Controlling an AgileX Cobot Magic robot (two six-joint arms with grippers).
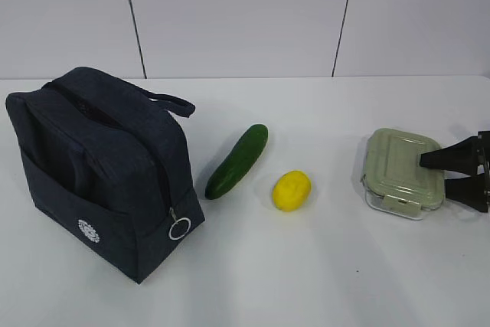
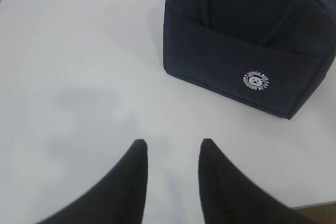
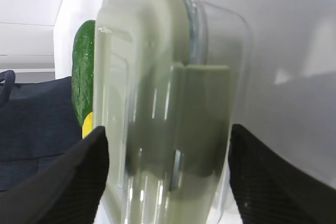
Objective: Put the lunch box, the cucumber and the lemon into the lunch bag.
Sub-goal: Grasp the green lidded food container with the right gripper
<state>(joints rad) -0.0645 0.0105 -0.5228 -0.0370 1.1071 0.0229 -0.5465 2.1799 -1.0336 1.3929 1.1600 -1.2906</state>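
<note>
- Lunch box (image 1: 402,170) sits on the bench (image 1: 321,266) at the right, sage lid up, well apart from the lunch bag (image 1: 99,166) at far left.
- My right gripper (image 1: 444,171) straddles the box's right end: one finger over the lid, one lower. In the right wrist view the fingers (image 3: 79,182) flank the box; whether they press on it, I cannot tell.
- Judgement: I am at the first step, taking hold of the box. Nothing is in the bag yet.
- Lemon (image 1: 292,190) and cucumber (image 1: 237,160) lie between box and bag, close together.
- Bag's zipper looks open down to the ring pull (image 1: 179,228).
- Left gripper (image 2: 170,148) hovers part-open, empty, near the bag's logo side.
- Next calls for: a firm pinch, a level lift, and the bag held open before the box crosses over.
</note>
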